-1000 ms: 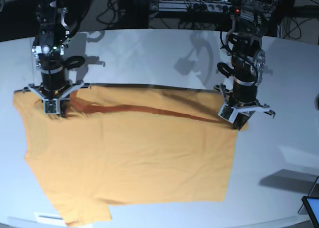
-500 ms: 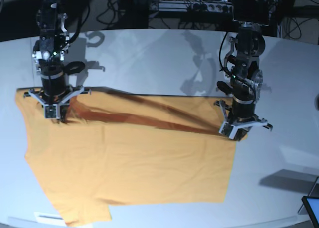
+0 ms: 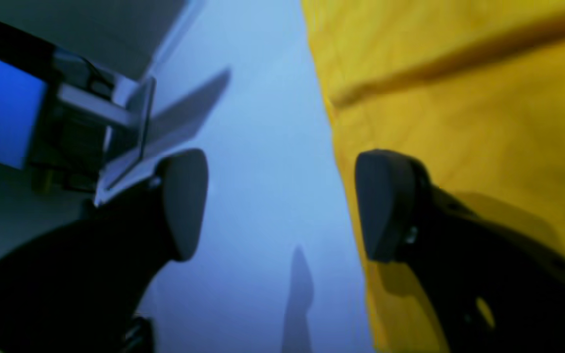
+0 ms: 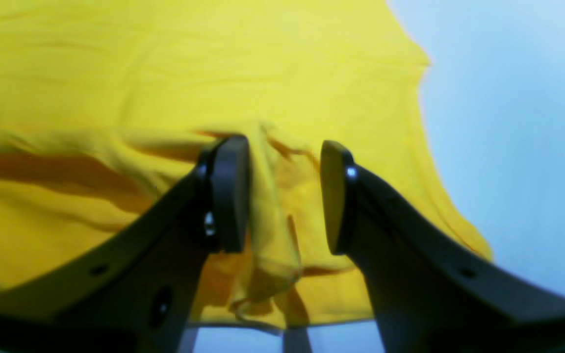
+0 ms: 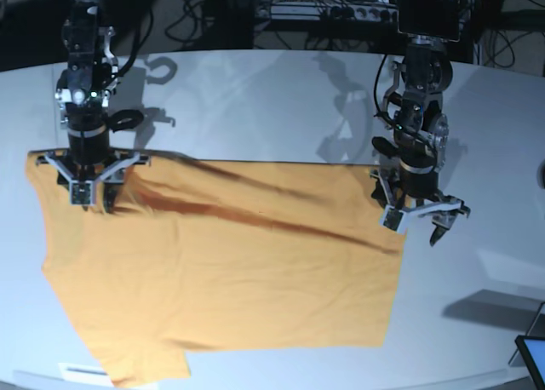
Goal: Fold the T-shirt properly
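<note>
The T-shirt (image 5: pixel 230 271) is lying spread across the pale surface (image 5: pixel 272 100), a long dark crease running diagonally through its upper part. The left pincer (image 3: pixel 282 206) is standing wide open at the shirt's edge, gripping nothing: one pad is hanging over bare surface, the other over the yellow cloth. The right pincer (image 4: pixel 285 196) is partly open at the opposite upper corner, its pads sitting apart on either side of a raised bunch of fabric, which is brushing one pad but not being pinched.
</note>
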You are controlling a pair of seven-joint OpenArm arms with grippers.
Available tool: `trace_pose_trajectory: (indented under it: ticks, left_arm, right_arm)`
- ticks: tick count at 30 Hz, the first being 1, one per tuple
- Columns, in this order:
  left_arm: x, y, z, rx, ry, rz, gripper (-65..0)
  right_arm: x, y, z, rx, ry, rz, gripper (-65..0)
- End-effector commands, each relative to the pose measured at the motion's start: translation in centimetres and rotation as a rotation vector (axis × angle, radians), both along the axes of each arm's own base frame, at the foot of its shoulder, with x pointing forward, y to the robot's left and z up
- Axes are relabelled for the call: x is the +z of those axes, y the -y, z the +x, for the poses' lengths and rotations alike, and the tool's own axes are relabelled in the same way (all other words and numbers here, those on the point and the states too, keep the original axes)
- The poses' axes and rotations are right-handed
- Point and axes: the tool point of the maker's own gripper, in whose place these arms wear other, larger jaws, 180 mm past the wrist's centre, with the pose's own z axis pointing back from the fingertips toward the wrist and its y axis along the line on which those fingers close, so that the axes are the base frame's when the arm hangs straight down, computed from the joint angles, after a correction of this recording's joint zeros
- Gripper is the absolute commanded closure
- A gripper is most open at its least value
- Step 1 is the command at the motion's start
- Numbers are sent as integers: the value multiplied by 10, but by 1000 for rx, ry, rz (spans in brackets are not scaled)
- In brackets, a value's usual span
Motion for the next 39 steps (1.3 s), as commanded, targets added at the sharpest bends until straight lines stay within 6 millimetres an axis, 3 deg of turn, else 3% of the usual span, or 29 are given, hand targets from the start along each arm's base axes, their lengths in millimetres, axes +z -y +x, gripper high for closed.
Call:
trace_pose_trajectory:
  ticks: [1, 9, 15, 22, 29, 33, 35, 38, 39]
  left_arm:
    - [20, -1, 6, -4, 61, 15, -464]
    - [45, 13, -9, -37, 122, 10, -465]
    - [32, 14, -24, -43, 84, 8, -464]
    - [29, 14, -27, -45, 75, 10, -462]
    - [32, 18, -31, -55, 78, 13, -462]
    - [37, 20, -32, -60, 89, 9, -464]
    - [36, 20, -32, -59, 87, 8, -464]
    - [36, 19, -32, -59, 86, 8, -464]
    - [35, 19, -31, -58, 84, 8, -464]
  right_arm:
    - [20, 2, 7, -1, 70, -11, -244]
    - [31, 5, 17, -6, 104, -17, -244]
    - [48, 2, 33, 2, 153, -16, -244]
    - [52, 3, 31, 1, 159, -20, -242]
    - [39, 3, -9, 14, 91, -148, -238]
    - [20, -6, -33, 46, 23, -141, -234]
    - [10, -16, -39, 78, -7, -136, -184]
    - [5, -28, -41, 108, -20, -123, -15]
    - [3, -33, -42, 119, -34, -117, 0]
